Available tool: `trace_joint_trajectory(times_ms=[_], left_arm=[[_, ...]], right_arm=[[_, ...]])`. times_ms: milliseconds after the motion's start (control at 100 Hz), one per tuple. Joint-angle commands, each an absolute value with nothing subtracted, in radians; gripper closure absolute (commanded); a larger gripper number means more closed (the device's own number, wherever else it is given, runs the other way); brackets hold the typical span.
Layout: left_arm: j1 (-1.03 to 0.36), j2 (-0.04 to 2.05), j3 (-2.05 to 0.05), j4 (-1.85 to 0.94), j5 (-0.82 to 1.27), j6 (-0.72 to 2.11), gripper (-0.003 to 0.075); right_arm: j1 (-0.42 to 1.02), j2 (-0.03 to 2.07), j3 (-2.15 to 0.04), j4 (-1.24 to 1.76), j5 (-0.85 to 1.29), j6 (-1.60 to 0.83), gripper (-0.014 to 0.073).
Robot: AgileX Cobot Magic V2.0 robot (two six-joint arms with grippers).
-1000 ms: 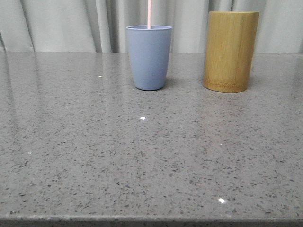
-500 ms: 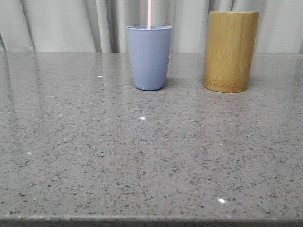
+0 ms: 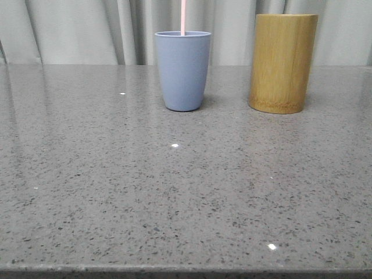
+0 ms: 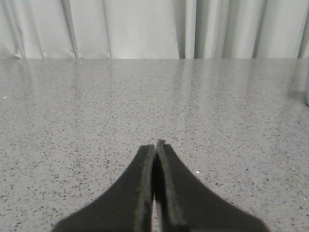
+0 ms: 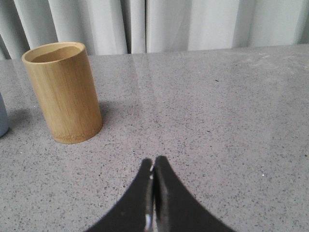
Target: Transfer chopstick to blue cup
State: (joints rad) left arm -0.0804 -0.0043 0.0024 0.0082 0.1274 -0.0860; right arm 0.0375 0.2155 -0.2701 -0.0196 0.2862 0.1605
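**Operator:** Starting at the pincers, what is their state and clearance?

**Inspector:** Left gripper (image 4: 155, 151): fingers pressed together, tips meeting, nothing between them. It sits above bare speckled grey table (image 3: 174, 203). Right gripper (image 5: 154, 166): likewise clenched with no load, touching neither cup. Open countertop lies ahead of and to both sides of each gripper.

**Operator:** Nearest obstacles?

**Inspector:** In the right wrist view, the bamboo cylinder (image 5: 63, 92) stands upright, apart from the fingertips, with a sliver of the blue cup (image 5: 2, 116) at the frame border beside it. In the front view, the blue cup (image 3: 183, 70) and bamboo cylinder (image 3: 283, 63) stand upright near the far edge of the table, apart from each other, with grey curtain (image 3: 70, 29) behind them. The whole near and middle table area is unobstructed; the near edge runs along the bottom of the front view.

**Operator:** Location and orientation of the chopstick?

**Inspector:** The chopstick (image 3: 183, 16) stands inside the blue cup, rising past the rim near its centre. Long axis is close to vertical; the upper end runs out of the frame top, and the lower end is hidden by the cup wall.
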Motion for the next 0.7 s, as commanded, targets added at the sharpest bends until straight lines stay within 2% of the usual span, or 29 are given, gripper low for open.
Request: trace_joint_trajectory(times_ms=[0,370,470,690], left_arm=[[-0.08,-0.039,0.011,0.0,0.049,-0.093,0.0739],[-0.08,-0.039,0.011,0.0,0.049,-0.093,0.0739],[-0.08,-0.039,0.011,0.0,0.049,-0.093,0.0739],[-0.08,-0.039,0.011,0.0,0.049,-0.093,0.0739]], right_arm=[[0.03,0.184,-0.244,-0.034,0.145,0.156,0.0699],[0.03,0.019,0.029,-0.034,-0.02,0.157,0.0699],[0.03,-0.034,0.028,-0.034,0.044,0.157,0.0699],[0.03,-0.032,0.028,-0.034,0.04,0.157,0.0699]])
